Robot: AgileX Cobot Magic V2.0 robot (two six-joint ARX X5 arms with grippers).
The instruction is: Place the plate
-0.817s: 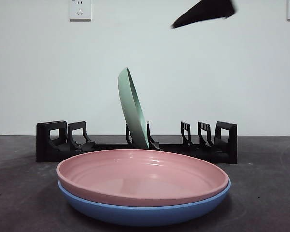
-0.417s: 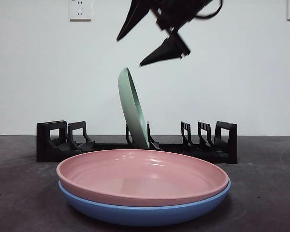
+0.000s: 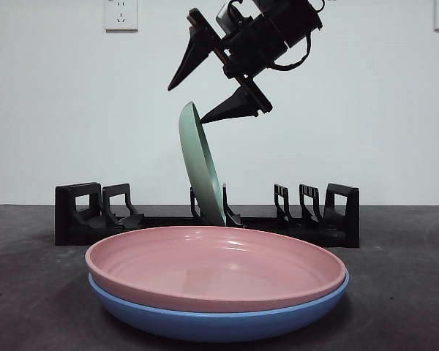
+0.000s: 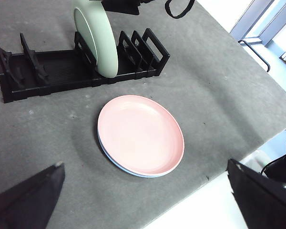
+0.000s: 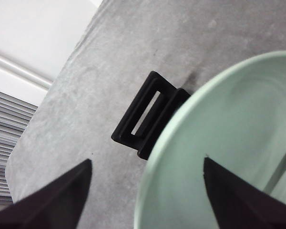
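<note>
I'm seeing 3 round plates: 1 green plate (image 3: 200, 164) leaning in the black slotted rack (image 3: 205, 215), 1 pink plate (image 3: 216, 267) nesting in 1 blue plate (image 3: 219, 320). My right gripper (image 3: 201, 95) is hovering spread wide over the green rim; my left gripper (image 4: 143, 191) is waiting, wide too.

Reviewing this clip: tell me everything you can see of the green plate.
The green plate is pale, matte-looking, round with a raised rim. It stands on edge in a middle slot of the black rack, tilted, behind the stacked pink plate and blue plate. The right gripper hangs open just above its top edge, one jaw on each side of the rim; contact cannot be told.
</note>
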